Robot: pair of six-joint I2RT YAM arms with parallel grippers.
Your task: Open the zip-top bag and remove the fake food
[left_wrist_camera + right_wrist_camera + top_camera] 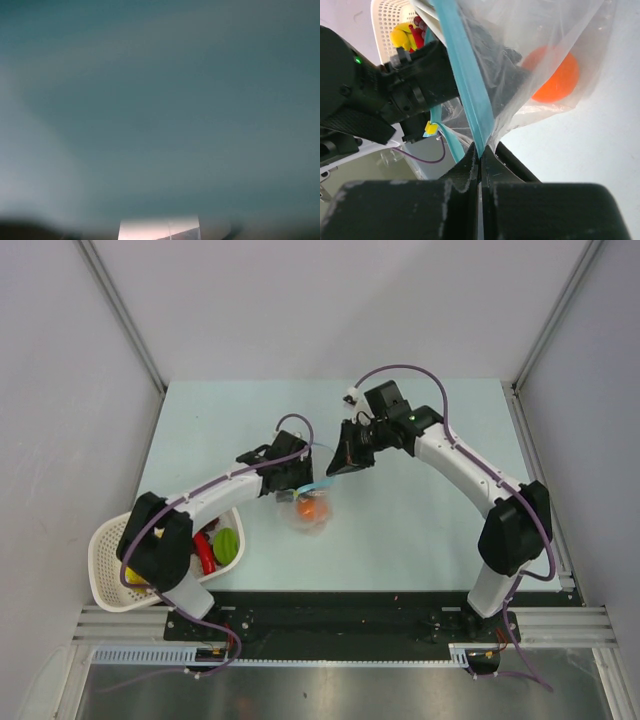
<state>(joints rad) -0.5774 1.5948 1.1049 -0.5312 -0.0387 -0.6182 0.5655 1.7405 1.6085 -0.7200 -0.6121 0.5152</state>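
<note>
Two fingers [462, 172] of the right gripper [480, 152] are pressed together on the teal zip strip [470, 85] of the zip-top bag [570, 30], which hangs just ahead of them with the orange ball [552, 75] inside. The bag looks soft, light and slippery, so I judge the stiffer strip is the best place to hold; the left gripper [297, 483] is at the opposite lip, but it is open and not gripping
</note>
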